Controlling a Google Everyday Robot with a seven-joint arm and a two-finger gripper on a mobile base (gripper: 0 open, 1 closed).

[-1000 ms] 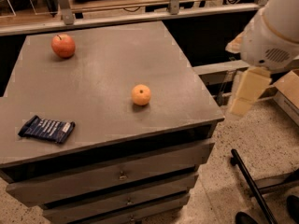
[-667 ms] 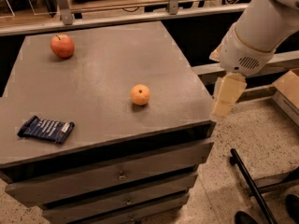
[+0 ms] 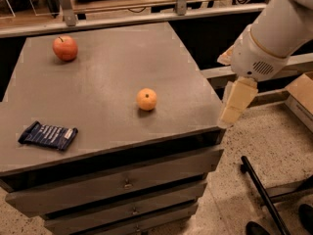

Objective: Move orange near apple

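Observation:
The orange (image 3: 146, 99) is a small round yellow-orange fruit sitting near the middle of the grey cabinet top (image 3: 112, 67). The apple (image 3: 65, 48) is larger, red-orange, with a short stem, and sits at the far left of the top. My gripper (image 3: 234, 106) hangs from the white arm at the right edge of the cabinet, to the right of the orange and well apart from it. It holds nothing that I can see.
A dark blue snack bag (image 3: 48, 134) lies at the front left of the cabinet top. Drawers (image 3: 122, 182) face the front. A metal railing (image 3: 146, 13) runs behind. A black pole (image 3: 264, 195) and a cardboard box (image 3: 301, 94) are on the floor at right.
The arm and gripper have moved left and closer to the cabinet's right edge. The orange, apple and snack bag have not moved on the top.

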